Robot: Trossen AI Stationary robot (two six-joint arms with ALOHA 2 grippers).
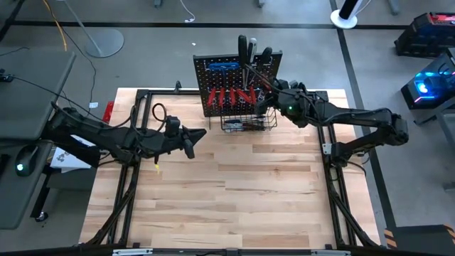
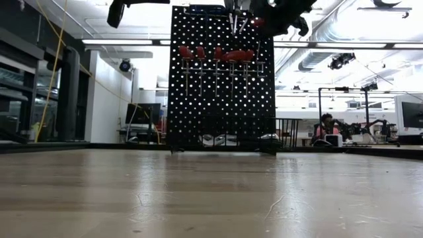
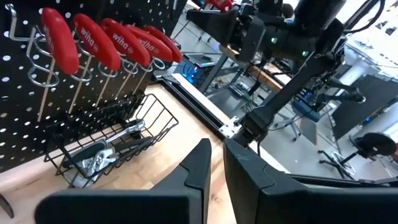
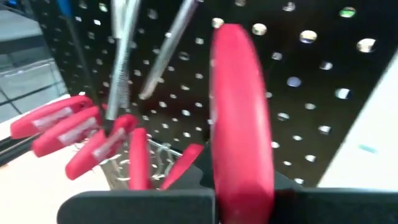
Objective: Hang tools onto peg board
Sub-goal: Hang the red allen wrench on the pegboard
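The right hand [image 4: 214, 202] is clamped on a red-handled tool [image 4: 239, 112], up against the peg board [image 1: 234, 89] (above its wire basket [image 1: 249, 124]). The left hand [image 1: 197, 134], fingers nearly together, hovers over the worktop [image 1: 234, 192].

Peg board [image 1: 238, 85] stands upright at table's [image 1: 234, 206] far edge, centre. Its face is crowded: row of red-handled tools [image 1: 231, 96] on hooks, wire basket [image 1: 249, 122] jutting out below. Right gripper [image 1: 264, 91] and arm block the board's right side. Left gripper [image 1: 195, 134] sits left of centre, toward the back. Table's near half open.
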